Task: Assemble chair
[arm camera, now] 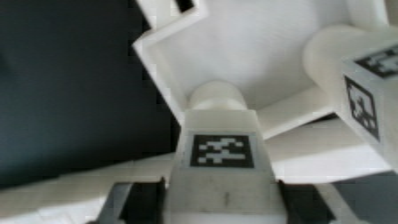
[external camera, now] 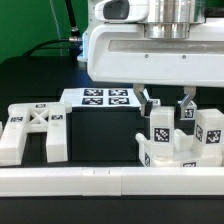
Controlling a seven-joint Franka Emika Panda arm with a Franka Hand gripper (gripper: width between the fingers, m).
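The gripper (external camera: 166,109) is clamped on the leg (external camera: 160,128), at four o'clock in the exterior view, with the frame (external camera: 33,130) at eight. I'd twist the leg to screw it in, keeping the grip square.

Tagged white leg (external camera: 160,127) upright, X-braced frame (external camera: 35,130) well apart.

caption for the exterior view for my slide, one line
Panda pincer straddling a tagged white chair part, X-braced frame lying at the exterior view's left
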